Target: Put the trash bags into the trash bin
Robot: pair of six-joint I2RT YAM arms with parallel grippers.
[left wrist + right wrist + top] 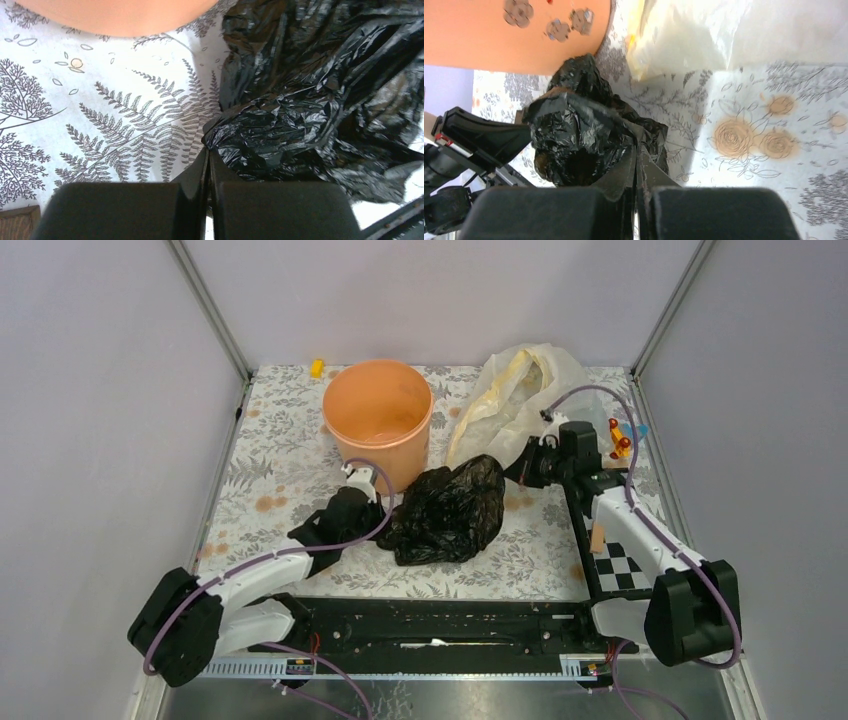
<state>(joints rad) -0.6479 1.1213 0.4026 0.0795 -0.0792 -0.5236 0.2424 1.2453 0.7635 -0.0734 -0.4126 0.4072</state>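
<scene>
The black trash bag (447,510) lies crumpled on the floral tablecloth, just in front and to the right of the peach-orange trash bin (378,420), which stands upright. My left gripper (383,512) is at the bag's left edge. In the left wrist view its jaws (207,150) are shut, with the bag's edge (300,100) pinched at the tips. My right gripper (510,472) is at the bag's upper right corner. In the right wrist view it (637,147) is shut on a fold of the bag (579,130). The bin (499,35) shows beyond.
A larger cream-white plastic bag (520,390) lies at the back right, a little to the right of the bin. A small yellow item (317,368) sits behind the bin. Small coloured items (622,438) lie at the right edge. Grey walls enclose the table.
</scene>
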